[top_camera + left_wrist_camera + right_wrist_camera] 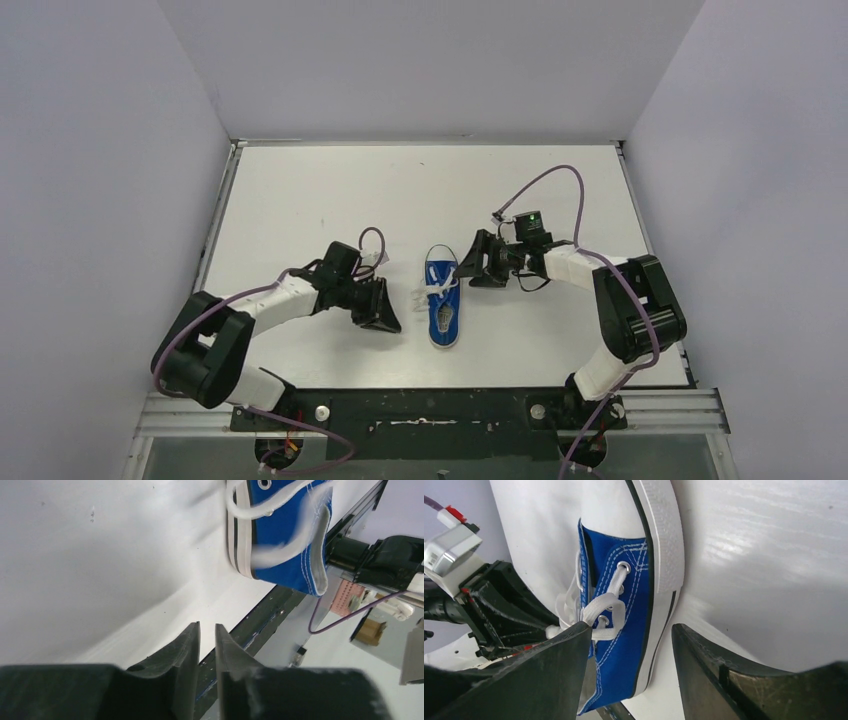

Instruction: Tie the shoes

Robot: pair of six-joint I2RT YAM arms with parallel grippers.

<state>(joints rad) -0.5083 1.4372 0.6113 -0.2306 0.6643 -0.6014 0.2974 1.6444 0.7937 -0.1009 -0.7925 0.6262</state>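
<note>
White counter (300,190) in the middle, pale walls (100,150) all around, blue shoe (441,300) lying at the center, left tool (388,318) narrow and empty on its left, right tool (467,266) wide on its right

One blue sneaker (443,305) with white laces (432,290) sits on one white surface (300,200). Two arms are present, the left arm (275,298) and the right arm (575,262), along with two purple cables (560,170).

White table (330,190), plain grey walls (430,60), aluminium rail (670,408) along near edge
</note>
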